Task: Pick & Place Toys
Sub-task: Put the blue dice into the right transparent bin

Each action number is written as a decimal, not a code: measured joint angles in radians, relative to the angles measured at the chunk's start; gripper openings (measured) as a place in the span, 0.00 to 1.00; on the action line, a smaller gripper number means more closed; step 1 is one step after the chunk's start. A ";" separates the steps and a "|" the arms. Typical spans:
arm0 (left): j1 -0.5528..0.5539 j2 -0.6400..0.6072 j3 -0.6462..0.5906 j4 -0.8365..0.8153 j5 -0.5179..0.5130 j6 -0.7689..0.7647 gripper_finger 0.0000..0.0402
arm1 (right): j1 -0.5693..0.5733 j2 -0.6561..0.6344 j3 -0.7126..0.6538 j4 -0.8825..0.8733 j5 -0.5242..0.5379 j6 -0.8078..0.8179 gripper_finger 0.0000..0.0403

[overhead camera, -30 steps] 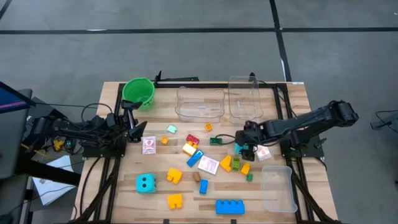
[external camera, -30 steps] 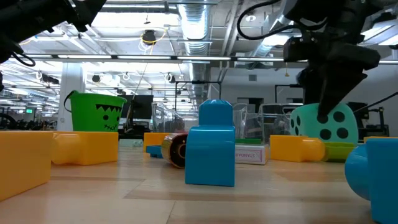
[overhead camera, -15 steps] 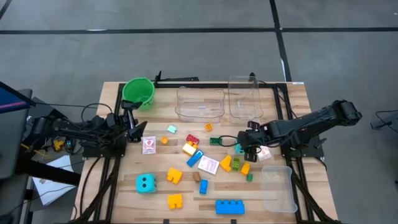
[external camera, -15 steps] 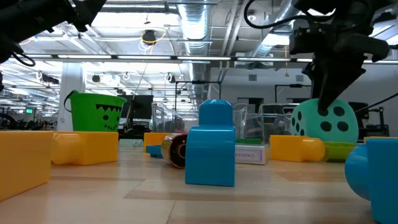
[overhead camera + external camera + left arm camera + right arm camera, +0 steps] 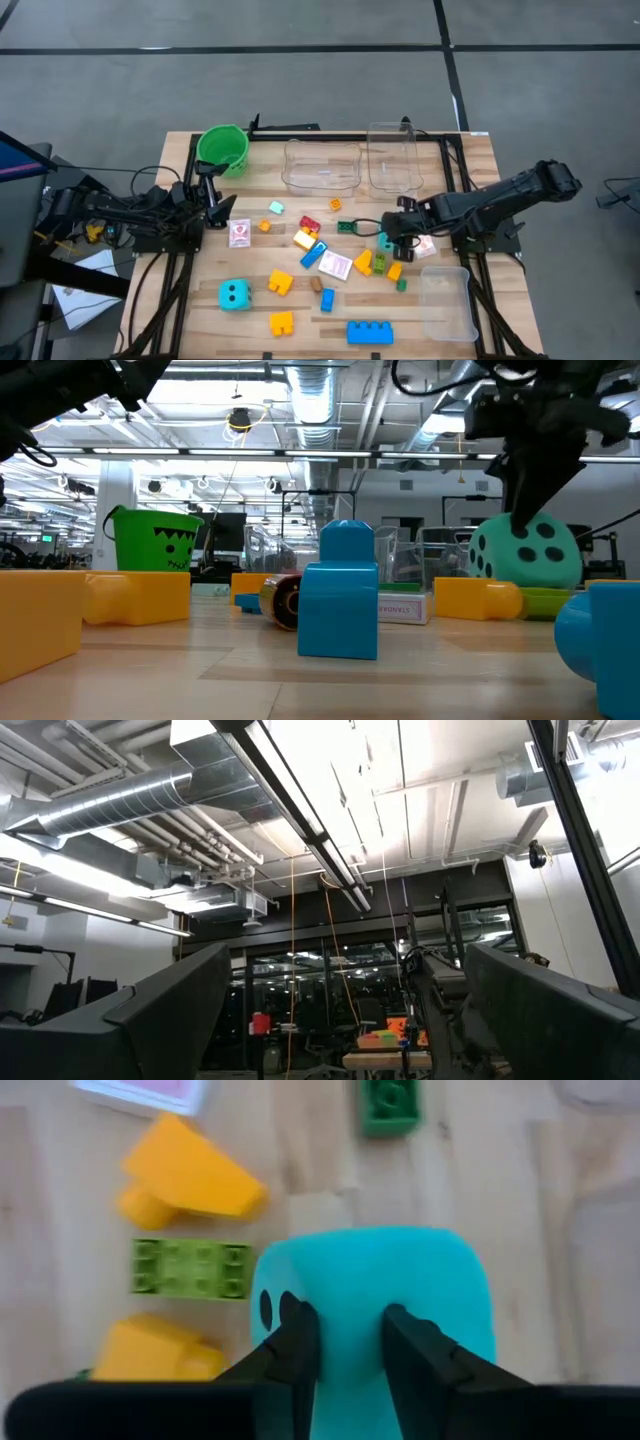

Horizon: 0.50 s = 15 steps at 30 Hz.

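Since a second ago the right gripper (image 5: 345, 1342) has been closing its jaws on the cyan die (image 5: 400, 1295), while the left gripper (image 5: 213, 195) stays released beside the green bucket (image 5: 222, 148).

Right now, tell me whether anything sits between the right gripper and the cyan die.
Nothing visible does. The right gripper is down on the cyan die, its fingers pressed against the die's face, with no block or card between them.
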 joint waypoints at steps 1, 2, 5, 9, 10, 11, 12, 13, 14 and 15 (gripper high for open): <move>0.000 0.000 0.000 0.000 0.000 0.000 0.99 | 0.008 0.001 0.008 -0.001 -0.005 -0.001 0.20; 0.000 0.000 0.000 0.000 0.000 0.000 0.99 | 0.016 0.001 0.015 -0.004 -0.006 -0.002 0.19; 0.000 0.000 0.000 0.000 0.000 0.000 0.99 | 0.038 0.001 0.031 -0.011 -0.005 -0.002 0.11; 0.000 0.000 0.000 0.000 0.000 0.000 0.99 | 0.059 -0.008 0.070 -0.044 0.024 -0.002 0.02; 0.000 0.000 0.000 0.000 0.000 0.000 0.99 | 0.064 -0.017 0.083 -0.060 0.045 0.001 0.02; 0.000 0.000 0.000 0.000 0.000 0.000 0.99 | 0.068 -0.024 0.098 -0.072 0.064 0.001 0.02; 0.000 0.000 0.000 0.000 0.000 0.000 0.99 | 0.071 -0.032 0.110 -0.084 0.081 0.001 0.01; 0.000 0.000 0.000 0.000 0.000 0.000 0.99 | 0.072 -0.042 0.121 -0.105 0.097 -0.003 0.00; 0.000 0.000 0.000 0.000 0.000 0.000 0.99 | 0.072 -0.053 0.133 -0.128 0.111 -0.003 0.00; 0.000 0.000 0.000 0.000 0.000 0.000 0.99 | 0.072 -0.063 0.149 -0.149 0.128 -0.003 0.00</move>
